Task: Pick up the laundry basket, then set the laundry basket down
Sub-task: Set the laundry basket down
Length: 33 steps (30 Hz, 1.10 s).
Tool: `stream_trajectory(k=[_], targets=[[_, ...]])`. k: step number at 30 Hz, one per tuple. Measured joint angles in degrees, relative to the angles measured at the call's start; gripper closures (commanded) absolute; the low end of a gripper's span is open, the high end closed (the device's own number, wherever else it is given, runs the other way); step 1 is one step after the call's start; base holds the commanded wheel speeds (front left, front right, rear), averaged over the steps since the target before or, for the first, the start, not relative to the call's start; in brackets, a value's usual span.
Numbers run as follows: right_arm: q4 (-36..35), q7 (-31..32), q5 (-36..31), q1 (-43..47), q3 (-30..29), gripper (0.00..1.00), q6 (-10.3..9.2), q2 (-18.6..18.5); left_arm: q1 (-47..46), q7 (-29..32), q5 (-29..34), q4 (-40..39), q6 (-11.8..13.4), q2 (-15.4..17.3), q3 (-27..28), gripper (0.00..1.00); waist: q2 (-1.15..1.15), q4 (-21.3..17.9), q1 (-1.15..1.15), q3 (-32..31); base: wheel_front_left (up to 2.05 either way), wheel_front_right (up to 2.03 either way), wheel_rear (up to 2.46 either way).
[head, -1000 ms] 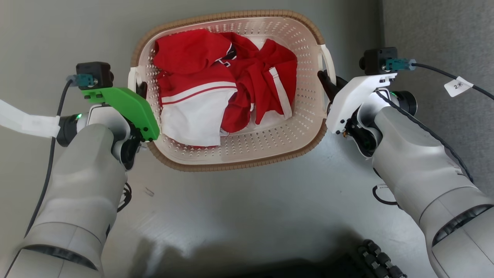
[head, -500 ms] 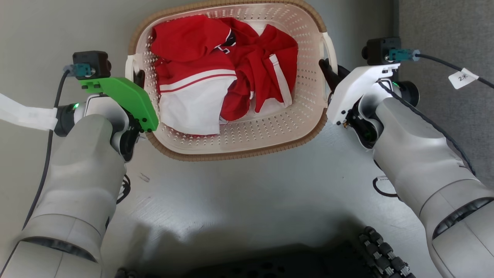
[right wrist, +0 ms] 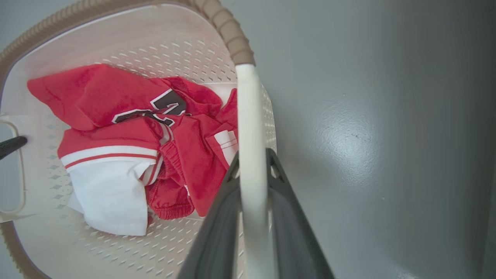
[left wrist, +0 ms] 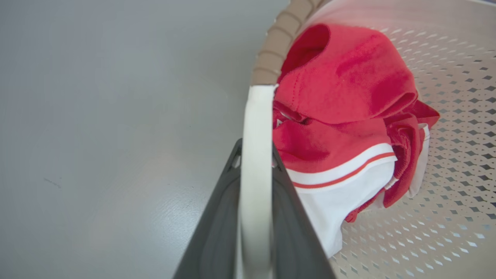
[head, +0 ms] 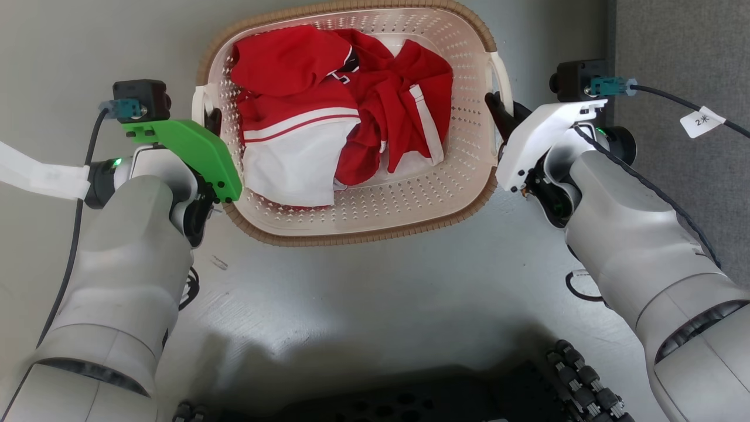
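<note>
The laundry basket (head: pixel 410 199) is cream-white perforated plastic with a brown woven rim, and it sits between my two arms over the grey floor. Red and white clothes (head: pixel 328 117) fill it. My left gripper (head: pixel 212 120) is shut on the left loop handle (left wrist: pixel 257 112), and its dark fingers (left wrist: pixel 217 217) clamp the white band on both sides. On the opposite side, the right gripper (head: pixel 495 111) is shut on the right handle (right wrist: pixel 248 108). I cannot tell whether the basket's bottom touches the floor.
A darker grey carpet strip (head: pixel 674 47) runs along the right edge. My dark wheeled base (head: pixel 410 398) shows at the bottom. A tagged cable (head: pixel 697 122) trails from the right wrist, and a white strap (head: pixel 35 173) from the left.
The whole picture has shifted with the camera, and more of my dark base shows at the bottom. Both grippers keep the same hold on the handles.
</note>
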Motion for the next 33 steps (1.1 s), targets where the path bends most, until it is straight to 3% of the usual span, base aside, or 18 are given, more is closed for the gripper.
stream_trajectory(k=[14, 15, 16, 17, 21, 33], targets=[[0.33, -0.63, 0.46, -0.17, 0.09, 1.0, 0.16, 0.12, -0.73, -1.15, 0.19, 0.54, -0.57, -0.07, -0.16, 1.0, 0.0, 0.14, 0.0, 0.51, 0.0, 0.0, 0.0], [0.2, -1.09, 0.46, -0.18, 0.12, 0.67, 0.16, 0.13, -0.82, -1.71, 0.26, 0.48, -0.6, -0.07, -0.18, 0.59, 0.0, 0.14, 0.0, 0.51, 0.0, 0.0, 0.0], [-0.05, -1.46, 0.52, -0.2, 0.16, 0.2, 0.15, 0.1, -1.02, -1.7, 0.29, 0.52, -0.74, -0.02, -0.27, 0.16, 0.0, 0.14, 0.0, 0.51, 0.0, 0.0, 0.0], [-0.22, -1.47, 0.51, -0.24, 0.41, 0.0, 0.15, -0.09, -1.17, -1.81, 0.42, 0.55, -0.73, 0.07, -0.35, 0.0, 0.0, 0.15, 0.0, 0.5, 0.0, 0.0, 0.0], [-0.65, -1.53, 0.82, -0.22, 0.73, 0.0, -0.05, -1.58, -1.63, -2.27, 0.43, 1.04, -0.73, 1.44, -0.36, 0.0, 0.0, 0.25, 0.0, 0.39, 0.0, 0.0, 0.0], [-2.19, -2.57, 1.49, 0.66, 2.23, 0.0, -0.08, -1.54, -1.36, -3.42, -0.74, 1.74, -1.07, 0.87, 0.57, 0.0, 0.0, 0.62, 0.0, -2.16, 0.0, 0.0, 0.0]])
